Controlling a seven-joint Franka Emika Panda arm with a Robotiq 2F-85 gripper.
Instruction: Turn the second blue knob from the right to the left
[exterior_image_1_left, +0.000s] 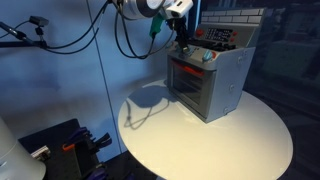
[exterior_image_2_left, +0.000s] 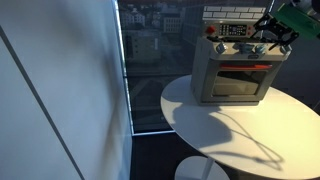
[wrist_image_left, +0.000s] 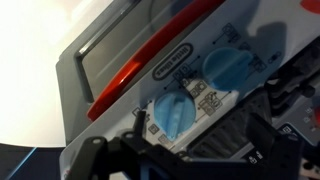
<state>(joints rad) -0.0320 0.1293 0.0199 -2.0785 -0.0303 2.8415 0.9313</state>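
Two blue knobs fill the wrist view on the control panel of a toy oven (exterior_image_1_left: 212, 85), which stands on a round white table (exterior_image_1_left: 255, 140). The robot's gripper (wrist_image_left: 190, 150) hovers just in front of the panel. Its jaws are spread wide and hold nothing, one dark finger low at each side of the frame.

The lower blue knob (wrist_image_left: 170, 112) sits just beyond the gap between the fingers and a little to its left. The upper blue knob (wrist_image_left: 228, 68) lies farther up and to the right, past a small printed label. The panel's right end shows at the lower left of the wrist view and the second exterior view shows four knobs in a row, so the lower of the pair is second from the right, and it is the closer to the jaws.

In both exterior views the gripper (exterior_image_2_left: 272, 36) hangs at the oven's top front edge, above the door with its red trim (wrist_image_left: 125, 80). The coming move appears to depend on a short advance forward and slightly left. The fingers would then straddle the lower knob's raised grip before the wrist rolls it leftward.
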